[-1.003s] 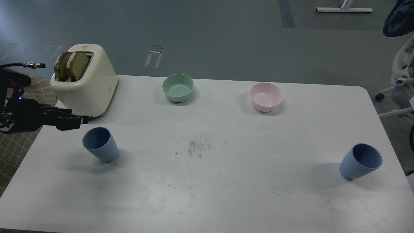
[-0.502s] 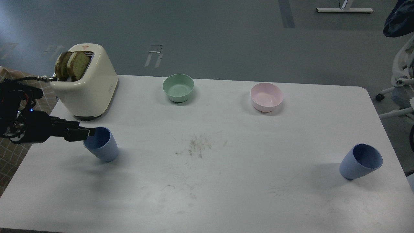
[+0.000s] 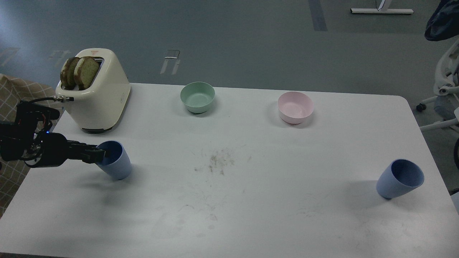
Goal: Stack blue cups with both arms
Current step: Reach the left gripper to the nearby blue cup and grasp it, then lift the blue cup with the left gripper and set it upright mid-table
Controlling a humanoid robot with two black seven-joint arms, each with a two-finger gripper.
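Observation:
Two blue cups stand on the white table (image 3: 229,200). The left cup (image 3: 116,163) stands at the table's left, below the toaster. The right cup (image 3: 400,179) stands near the right edge. My left gripper (image 3: 97,154) comes in from the left and its dark fingertips are at the left cup's near-left rim, overlapping it. The fingers are dark and seen end-on, so I cannot tell whether they are open or shut. My right arm and gripper are out of view.
A cream toaster (image 3: 96,93) with two bread slices stands at the back left. A mint-green bowl (image 3: 197,96) and a pink bowl (image 3: 295,106) stand along the back. A smudge (image 3: 218,161) marks the table's middle. A chair (image 3: 446,96) is off the right edge.
My left gripper has moved down and to the right, from beside the toaster's base to the left cup's rim. The cups have not moved.

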